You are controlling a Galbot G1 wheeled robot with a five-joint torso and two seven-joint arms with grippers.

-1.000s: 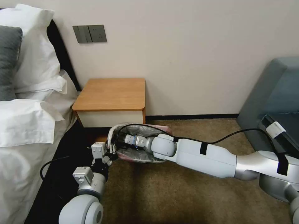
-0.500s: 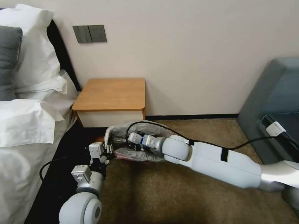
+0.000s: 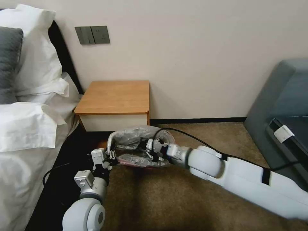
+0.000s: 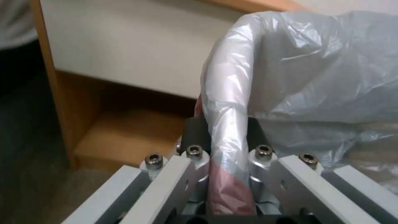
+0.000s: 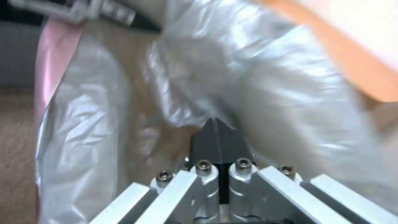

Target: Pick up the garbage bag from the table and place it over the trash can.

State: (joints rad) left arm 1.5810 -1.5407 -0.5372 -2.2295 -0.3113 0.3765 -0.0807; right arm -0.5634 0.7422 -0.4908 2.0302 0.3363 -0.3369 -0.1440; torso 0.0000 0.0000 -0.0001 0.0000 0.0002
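The garbage bag point(image 3: 138, 146), grey translucent plastic with a pink rim band, sits draped over the trash can on the brown carpet point(image 3: 179, 199) just in front of the table point(image 3: 115, 96), its crinkled film lining the bin's mouth and folded out over the rim; the can itself is wrapped by the plastic and hard to make out. The bag's hollow holds nothing but the tip of the right arm. The left gripper point(image 3: 110, 156) sits at the bin's near left corner, its dark fingers point(image 4: 195, 137) clamped on either side of a rolled ridge of the bag's edge, pink band pinched between them, as the left wrist view shows point(image 4: 226, 146). The right gripper point(image 3: 150, 149) reaches across the bag's opening from the right, and in the right wrist view its two black pads point(image 5: 216, 141) are pressed together with no plastic visibly caught between them, the bag's point(image 5: 257, 93) folds lying just beyond. The table's orange-brown top is bare, its white drawer front point(image 4: 124, 46) and low shelf point(image 4: 128, 133) standing beside the bag. A bed with white pillows point(image 3: 29, 96) lies to the left and a grey sofa point(image 3: 282, 96) to the right.
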